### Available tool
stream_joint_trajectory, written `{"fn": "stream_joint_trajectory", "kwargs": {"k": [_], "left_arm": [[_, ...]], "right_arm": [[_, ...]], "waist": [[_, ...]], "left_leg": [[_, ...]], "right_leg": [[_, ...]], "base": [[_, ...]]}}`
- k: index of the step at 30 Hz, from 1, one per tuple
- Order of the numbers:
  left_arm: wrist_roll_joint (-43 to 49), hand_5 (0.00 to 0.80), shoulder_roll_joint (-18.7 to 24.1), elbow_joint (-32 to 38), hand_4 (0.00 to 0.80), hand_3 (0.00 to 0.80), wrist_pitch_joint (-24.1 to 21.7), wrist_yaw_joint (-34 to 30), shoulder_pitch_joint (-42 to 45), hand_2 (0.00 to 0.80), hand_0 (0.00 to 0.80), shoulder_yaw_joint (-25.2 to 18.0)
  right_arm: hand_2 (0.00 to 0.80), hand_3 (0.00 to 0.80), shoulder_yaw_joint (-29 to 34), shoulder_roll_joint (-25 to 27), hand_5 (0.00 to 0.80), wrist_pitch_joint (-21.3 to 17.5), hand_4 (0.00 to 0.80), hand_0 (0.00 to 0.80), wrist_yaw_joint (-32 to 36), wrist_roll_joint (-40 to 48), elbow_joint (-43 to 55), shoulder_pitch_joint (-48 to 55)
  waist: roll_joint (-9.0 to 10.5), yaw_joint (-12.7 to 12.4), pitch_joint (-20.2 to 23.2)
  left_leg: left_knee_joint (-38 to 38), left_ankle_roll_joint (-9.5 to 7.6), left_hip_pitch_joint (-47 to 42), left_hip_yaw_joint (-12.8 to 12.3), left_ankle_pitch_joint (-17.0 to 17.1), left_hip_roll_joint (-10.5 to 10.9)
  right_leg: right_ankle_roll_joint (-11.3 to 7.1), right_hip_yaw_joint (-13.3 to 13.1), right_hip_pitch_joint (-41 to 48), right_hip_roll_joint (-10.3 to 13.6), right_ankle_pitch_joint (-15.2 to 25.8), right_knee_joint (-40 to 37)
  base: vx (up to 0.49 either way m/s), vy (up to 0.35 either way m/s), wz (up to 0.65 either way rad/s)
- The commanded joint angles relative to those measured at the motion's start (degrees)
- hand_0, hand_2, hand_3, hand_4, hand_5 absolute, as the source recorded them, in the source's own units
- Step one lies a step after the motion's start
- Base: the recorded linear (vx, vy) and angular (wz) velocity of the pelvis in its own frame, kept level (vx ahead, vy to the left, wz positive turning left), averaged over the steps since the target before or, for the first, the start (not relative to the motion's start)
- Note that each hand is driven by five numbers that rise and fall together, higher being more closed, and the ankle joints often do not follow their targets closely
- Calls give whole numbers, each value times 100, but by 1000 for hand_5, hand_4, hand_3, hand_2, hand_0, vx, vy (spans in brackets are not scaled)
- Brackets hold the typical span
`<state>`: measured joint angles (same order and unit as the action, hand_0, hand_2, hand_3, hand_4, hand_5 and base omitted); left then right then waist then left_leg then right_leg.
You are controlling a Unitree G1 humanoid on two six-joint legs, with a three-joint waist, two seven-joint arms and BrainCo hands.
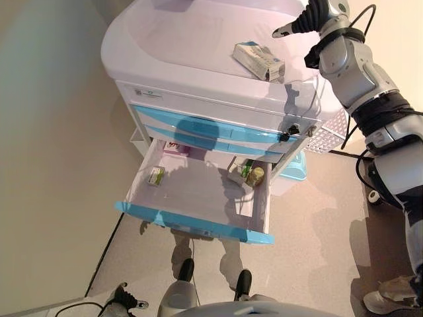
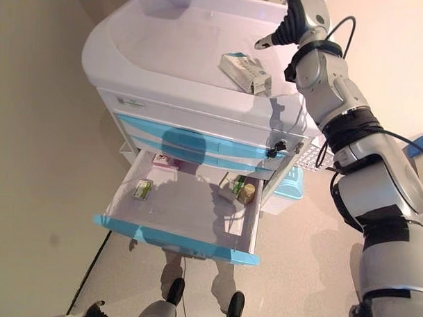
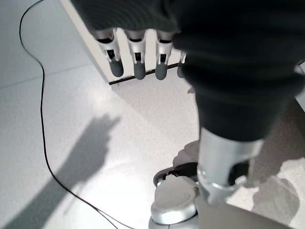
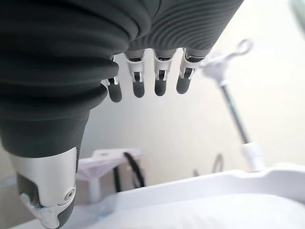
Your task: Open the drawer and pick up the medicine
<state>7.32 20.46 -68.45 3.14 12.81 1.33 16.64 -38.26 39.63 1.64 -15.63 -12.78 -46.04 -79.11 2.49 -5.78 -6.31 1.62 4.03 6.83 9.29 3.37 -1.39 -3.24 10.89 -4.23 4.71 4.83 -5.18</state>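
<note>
A white cart [image 1: 172, 46] with blue drawer fronts has its lowest drawer [image 1: 192, 223] pulled out. In the drawer lie a small green-and-white box [image 1: 156, 176] at the left, a pink box [image 1: 177, 149] at the back, and small bottles [image 1: 254, 174] with a box at the right. A white and blue medicine box [image 1: 258, 61] lies on the cart's top. My right hand [image 1: 310, 18] is raised above the far right of the cart top, past that box, its fingers [image 4: 159, 83] straight and empty. My left hand [image 3: 138, 64] hangs low over the floor, open and empty.
A white perforated basket [image 1: 330, 135] hangs on the cart's right side, with a pale blue object [image 1: 294, 168] on the floor below it. A beige wall runs along the left. A white pole with a hook [image 4: 228, 90] stands behind the cart.
</note>
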Motion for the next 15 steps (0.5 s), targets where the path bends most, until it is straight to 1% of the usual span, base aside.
{"fn": "stream_joint_trajectory", "kwargs": {"k": [1, 5, 10, 13, 15], "left_arm": [[182, 0, 161, -322, 0, 0, 31, -16, -184, 0, 0, -90], [213, 0, 132, -299, 0, 0, 45, -49, -189, 0, 0, -126], [223, 0, 96, -293, 0, 0, 61, -64, -188, 0, 0, -141], [230, 0, 62, -263, 0, 0, 83, -91, -190, 0, 0, -183], [238, 0, 64, -270, 0, 0, 83, -98, -192, 0, 0, -187]], "right_arm": [[0, 0, 103, 420, 0, 3, 0, 0, -235, 94, 142, -94], [0, 0, 381, 645, 0, -13, 0, 0, -239, 231, 279, 227], [0, 0, 710, 766, 0, -46, 0, 0, -271, 452, 279, 591], [0, 0, 1126, 899, 0, -55, 0, 0, -333, 641, 491, 1048], [0, 0, 1218, 928, 0, -59, 0, 0, -338, 644, 535, 1171]], "waist": [[192, 45, 115], [130, 168, 179], [95, 228, 238], [53, 296, 295], [50, 300, 307]], "left_leg": [[238, -253, 33, 26, 7, 344], [265, -245, -14, -59, 4, 339], [277, -238, -77, -116, -14, 315], [278, -229, -145, -169, -43, 293], [278, -226, -160, -178, -48, 290]], "right_leg": [[-427, -69, -75, 168, -8, 143], [-416, -110, -58, 153, 4, 122], [-413, -128, -2, 148, 2, 106], [-406, -152, 57, 141, -17, 97], [-406, -154, 69, 140, -21, 96]], "base": [[-13, 3, -3], [-4, 3, -12], [8, -6, -8], [19, -16, -11], [11, -9, -8]]}}
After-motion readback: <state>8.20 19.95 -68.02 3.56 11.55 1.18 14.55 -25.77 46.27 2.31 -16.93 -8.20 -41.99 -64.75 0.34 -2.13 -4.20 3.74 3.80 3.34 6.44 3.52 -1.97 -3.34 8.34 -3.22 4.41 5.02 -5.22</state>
